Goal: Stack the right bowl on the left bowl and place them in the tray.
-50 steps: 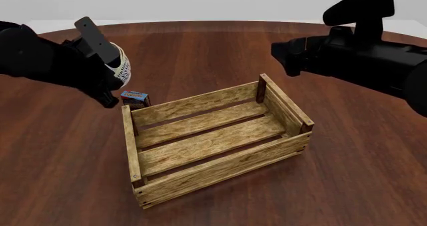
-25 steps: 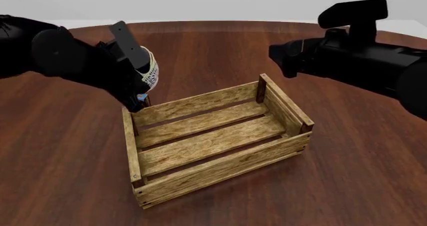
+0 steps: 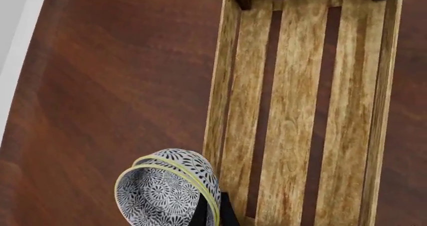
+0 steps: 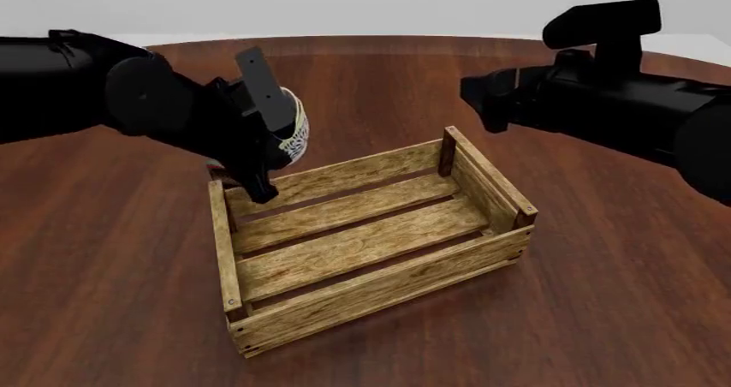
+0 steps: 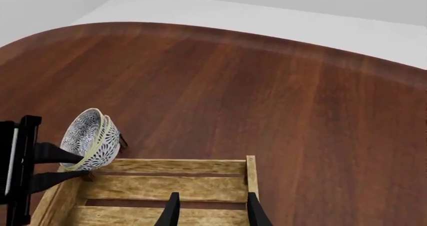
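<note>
While the left gripper clamps the rims of the nested bowls, the pair hangs tilted above the tray's far left corner. Right gripper: fingers parted, holding nothing, raised over the tray's far right end. Tray rests on the table.

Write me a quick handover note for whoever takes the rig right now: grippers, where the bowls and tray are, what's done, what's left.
Left gripper: shut on the stacked bowls, holding them tilted on their side in the air, above the tray's far left corner.
Right gripper: open, holding nothing, hovering over the tray's right end.
Tray: on the table, nothing inside it.
Done: bowls look nested, two yellow rims showing in the left wrist view, and lifted.
Left: move the bowls over the tray floor, lower them in, probably levelling them first, then release.
</note>
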